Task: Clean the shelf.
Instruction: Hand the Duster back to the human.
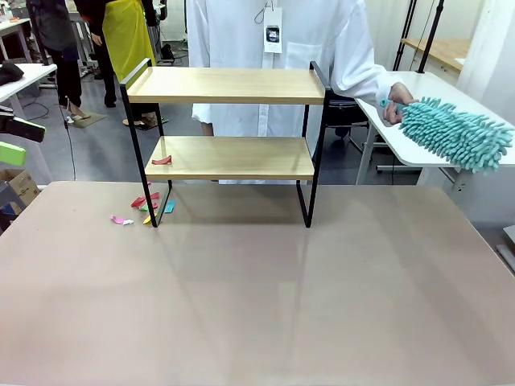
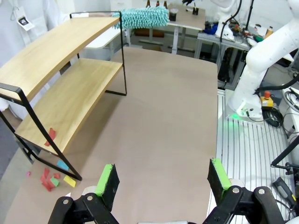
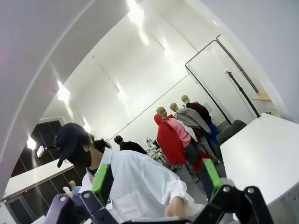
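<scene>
The shelf (image 1: 229, 121) stands at the far middle of the desk (image 1: 257, 305); its top board looks bare, one red scrap (image 1: 162, 160) lies on the lower board, so cleaning seems nearly done; coloured scraps (image 1: 145, 207) litter the desk by its left foot; the person's hand (image 1: 393, 106) holds a teal duster (image 1: 455, 133) off to the side; the left gripper (image 2: 163, 179) and right gripper (image 3: 156, 179) are both spread and empty.

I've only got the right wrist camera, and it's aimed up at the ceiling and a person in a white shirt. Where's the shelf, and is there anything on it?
Observer: The shelf stands at the table's far side, left of centre. One red scrap lies at the left end of its lower board.
Operator: Anything on the table itself?
Observer: Yes, several coloured paper scraps lie on the table around the shelf's left front leg.
Operator: What's the person holding?
Observer: The person's hand holds a teal duster at a white side table to the shelf's right.
</scene>
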Controlling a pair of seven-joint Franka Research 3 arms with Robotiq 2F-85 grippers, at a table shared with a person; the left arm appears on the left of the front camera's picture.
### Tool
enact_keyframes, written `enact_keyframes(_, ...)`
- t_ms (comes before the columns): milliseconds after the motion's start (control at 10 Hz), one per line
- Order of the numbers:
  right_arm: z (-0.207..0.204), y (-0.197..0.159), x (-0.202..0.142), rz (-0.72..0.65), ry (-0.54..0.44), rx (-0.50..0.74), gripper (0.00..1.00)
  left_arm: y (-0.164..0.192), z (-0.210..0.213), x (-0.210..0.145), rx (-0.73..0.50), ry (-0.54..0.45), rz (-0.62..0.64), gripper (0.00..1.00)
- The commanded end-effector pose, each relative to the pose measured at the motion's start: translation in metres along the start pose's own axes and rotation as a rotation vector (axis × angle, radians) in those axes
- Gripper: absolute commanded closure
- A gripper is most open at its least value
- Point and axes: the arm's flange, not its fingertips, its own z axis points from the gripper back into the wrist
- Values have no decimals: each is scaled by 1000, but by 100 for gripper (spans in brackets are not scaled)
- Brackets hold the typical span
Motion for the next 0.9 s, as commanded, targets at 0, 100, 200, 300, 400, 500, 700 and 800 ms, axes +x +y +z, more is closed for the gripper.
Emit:
enact_keyframes(0, 0, 15, 5, 32, 5, 16, 0, 1, -1, 3, -3, -30, -20, 0)
enact_keyframes(100, 0, 15, 5, 32, 5, 16, 0, 1, -1, 3, -3, -30, -20, 0)
enact_keyframes(200, 0, 15, 5, 32, 5, 16, 0, 1, -1, 3, -3, -30, -20, 0)
enact_keyframes(300, 0, 15, 5, 32, 5, 16, 0, 1, -1, 3, -3, -30, -20, 0)
enact_keyframes(400, 0, 15, 5, 32, 5, 16, 0, 1, -1, 3, -3, -30, -20, 0)
enact_keyframes(500, 0, 15, 5, 32, 5, 16, 0, 1, -1, 3, -3, -30, -20, 0)
enact_keyframes(700, 0, 15, 5, 32, 5, 16, 0, 1, -1, 3, -3, -30, -20, 0)
enact_keyframes(800, 0, 15, 5, 32, 5, 16, 0, 1, -1, 3, -3, -30, -20, 0)
